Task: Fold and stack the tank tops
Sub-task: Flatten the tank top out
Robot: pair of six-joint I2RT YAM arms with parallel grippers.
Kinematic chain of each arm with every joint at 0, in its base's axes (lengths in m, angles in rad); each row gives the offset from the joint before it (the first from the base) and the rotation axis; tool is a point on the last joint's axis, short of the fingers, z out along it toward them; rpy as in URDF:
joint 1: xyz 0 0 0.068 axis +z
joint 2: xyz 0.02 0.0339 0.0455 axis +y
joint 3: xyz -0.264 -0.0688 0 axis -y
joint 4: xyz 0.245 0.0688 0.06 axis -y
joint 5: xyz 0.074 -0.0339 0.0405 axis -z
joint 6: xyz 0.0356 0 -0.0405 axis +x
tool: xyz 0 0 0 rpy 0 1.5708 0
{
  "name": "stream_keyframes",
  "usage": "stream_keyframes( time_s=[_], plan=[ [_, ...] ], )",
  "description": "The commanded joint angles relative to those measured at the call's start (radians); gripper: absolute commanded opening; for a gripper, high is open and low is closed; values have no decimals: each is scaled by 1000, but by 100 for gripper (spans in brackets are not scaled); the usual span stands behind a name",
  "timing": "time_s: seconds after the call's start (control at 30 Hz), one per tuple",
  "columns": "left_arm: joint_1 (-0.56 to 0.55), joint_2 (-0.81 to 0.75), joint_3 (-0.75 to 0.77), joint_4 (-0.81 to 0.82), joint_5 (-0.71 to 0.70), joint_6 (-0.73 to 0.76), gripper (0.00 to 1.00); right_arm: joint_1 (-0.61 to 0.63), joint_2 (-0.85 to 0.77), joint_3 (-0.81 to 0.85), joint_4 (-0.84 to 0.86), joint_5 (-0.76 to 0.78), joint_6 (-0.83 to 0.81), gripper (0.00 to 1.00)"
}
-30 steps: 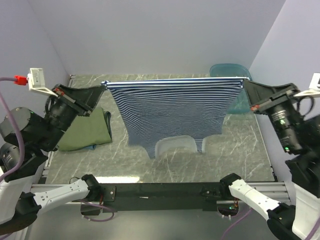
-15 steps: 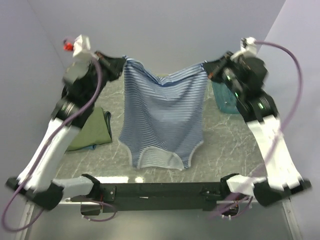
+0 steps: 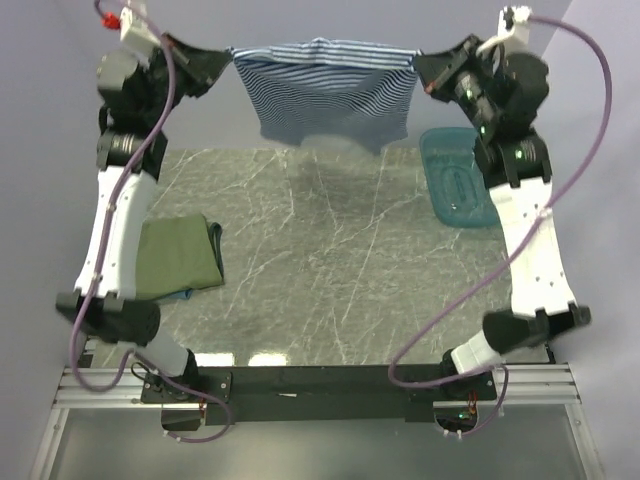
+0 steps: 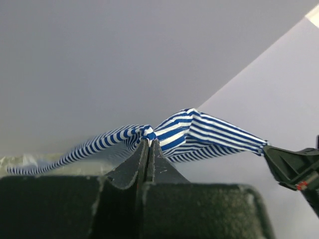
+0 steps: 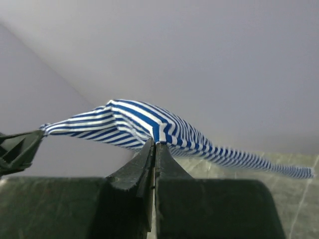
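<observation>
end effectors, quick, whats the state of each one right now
Left end effector: closed, pinching one corner of the striped tank top.
Right end effector: closed, pinching the opposite corner of the same top.

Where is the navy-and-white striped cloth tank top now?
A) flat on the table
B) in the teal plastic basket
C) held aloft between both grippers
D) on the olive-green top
C: the striped tank top hangs between left gripper and right gripper, both shut on it.

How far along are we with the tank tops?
Two look done: the olive-green top lies folded on the left, a teal-blue edge showing beneath it. In hand: the striped top hangs stretched between the left gripper and right gripper, both shut on it. Left: fold and stack it.
</observation>
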Motion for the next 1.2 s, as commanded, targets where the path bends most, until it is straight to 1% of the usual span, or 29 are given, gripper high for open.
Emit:
stream_keyframes(
  time_s=[0.0,0.07,0.1,0.13,0.17,0.2,0.23,0.27,0.3,0.33,0.37,0.4,0.47,0.53,0.57,0.6,0.63,0.67,0.73,0.77,0.83,0.87,0.97,1.0,1.03,1.07,1.1,1.13,1.17],
  plan=[
    [2,-158,-250,108,86,-20,1,-19,-143,-311,89,-14,18,0],
    [2,-245,-395,108,99,-21,1,-34,-214,-486,147,-19,53,0],
    [2,-282,-572,120,109,-21,1,-38,-281,-650,167,-16,61,0],
    [1,-367,-671,140,106,-24,1,-36,-314,-728,165,-12,75,0],
    [1,-411,-860,145,106,-34,1,-36,-343,-806,161,-12,84,0],
    [1,-487,-945,137,116,-31,1,-36,-389,-959,153,-14,92,0],
    [1,-523,-1021,120,107,-22,0,-36,-413,-1041,156,-22,103,0],
    [1,-558,-1161,68,107,-14,0,-36,-435,-1119,162,-38,113,0],
    [1,-630,-1234,59,104,-17,1,-33,-469,-1266,184,-60,123,0],
    [1,-665,-1304,51,110,-26,0,-30,-484,-1339,199,-80,130,0],
    [1,-699,-1416,19,94,-44,1,-30,-493,-1402,202,-83,135,0],
    [-1,-734,-1469,14,89,-63,0,-30,-503,-1495,195,-72,140,0],
    [-2,-828,-1605,16,98,-121,2,-31,-509,-1610,213,-68,140,0],
    [-11,-900,-1667,-7,98,-155,2,-30,-501,-1647,193,-48,138,0],
    [-16,-917,-1710,-12,103,-181,8,-30,-498,-1675,190,-54,137,0],
    [-24,-943,-1722,-33,103,-182,14,-30,-500,-1681,172,-49,135,1],
    [-25,-954,-1725,-61,97,-178,19,-28,-503,-1687,161,-42,135,4],
    [-28,-963,-1718,-84,87,-173,28,-31,-515,-1695,153,-37,135,14],
    [-54,-994,-1707,-105,77,-182,42,-31,-568,-1704,110,-8,133,25],
    [-56,-1002,-1677,-127,67,-173,50,-31,-610,-1698,92,10,130,34],
    [-56,-1008,-1603,-200,29,-134,54,-31,-647,-1683,32,52,123,46],
    [-58,-1006,-1572,-229,8,-115,57,-30,-674,-1656,14,64,118,48],
    [-56,-951,-1453,-290,-112,-63,58,-19,-714,-1596,-49,95,101,50],
    [-53,-892,-1425,-290,-141,-51,58,1,-723,-1580,-69,106,100,50],
    [-51,-850,-1394,-286,-175,-41,55,27,-731,-1566,-77,136,106,50],
    [-48,-806,-1339,-252,-177,-17,48,121,-731,-1531,-84,167,118,51],
    [-30,-701,-1307,-239,-172,-3,48,183,-725,-1513,-88,196,135,51],
    [-16,-645,-1272,-230,-157,8,46,246,-711,-1494,-83,208,179,51],
    [-2,-591,-1203,-199,-154,32,42,321,-670,-1462,-69,253,204,50]
  ],
)
